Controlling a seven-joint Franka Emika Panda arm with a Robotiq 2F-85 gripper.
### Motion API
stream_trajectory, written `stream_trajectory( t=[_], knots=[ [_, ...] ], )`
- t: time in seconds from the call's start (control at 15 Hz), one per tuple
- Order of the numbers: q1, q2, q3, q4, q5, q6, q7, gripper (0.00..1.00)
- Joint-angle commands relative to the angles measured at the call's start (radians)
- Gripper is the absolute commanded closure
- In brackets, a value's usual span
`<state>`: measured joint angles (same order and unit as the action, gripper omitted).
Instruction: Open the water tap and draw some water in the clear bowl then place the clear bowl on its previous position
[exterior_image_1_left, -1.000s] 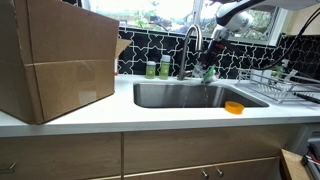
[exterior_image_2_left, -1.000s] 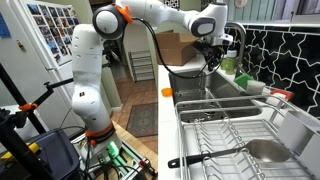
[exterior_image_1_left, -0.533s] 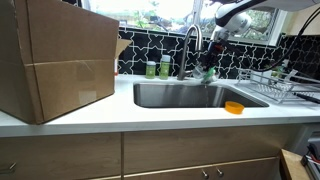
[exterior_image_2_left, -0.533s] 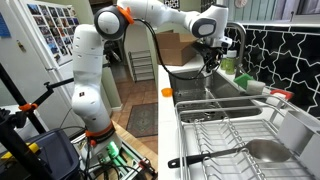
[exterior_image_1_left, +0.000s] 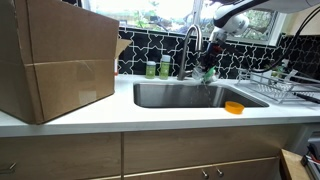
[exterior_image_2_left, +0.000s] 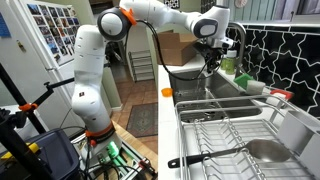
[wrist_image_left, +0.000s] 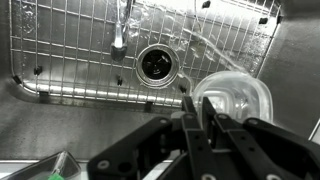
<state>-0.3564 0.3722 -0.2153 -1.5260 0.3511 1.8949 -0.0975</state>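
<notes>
The water tap (exterior_image_1_left: 192, 42) arches over the steel sink (exterior_image_1_left: 170, 95); it also shows in an exterior view (exterior_image_2_left: 241, 38). My gripper (exterior_image_1_left: 208, 66) hangs over the sink just beside the spout, also seen in an exterior view (exterior_image_2_left: 212, 56). In the wrist view its fingers (wrist_image_left: 195, 100) are shut on the rim of the clear bowl (wrist_image_left: 238, 95), which is held above the sink's wire grid and drain (wrist_image_left: 156, 64). The bowl is only a faint shape in an exterior view (exterior_image_1_left: 209, 75). I cannot tell whether water is running.
Two green bottles (exterior_image_1_left: 157, 68) stand behind the sink. A small orange dish (exterior_image_1_left: 233, 107) sits on the counter's front edge. A wire dish rack (exterior_image_1_left: 272, 84) is beside the sink, also visible up close (exterior_image_2_left: 235, 140). A large cardboard box (exterior_image_1_left: 58, 60) fills one counter end.
</notes>
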Motion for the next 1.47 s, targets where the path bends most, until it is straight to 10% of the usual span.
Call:
stream_trajectory(
  t=[0.0,1.4],
  knots=[
    [-0.017,0.035,0.014,0.049,0.021,-0.047,0.025,0.97],
    [-0.025,0.076,0.026,0.1,0.025,-0.099,0.072,0.97]
  ],
)
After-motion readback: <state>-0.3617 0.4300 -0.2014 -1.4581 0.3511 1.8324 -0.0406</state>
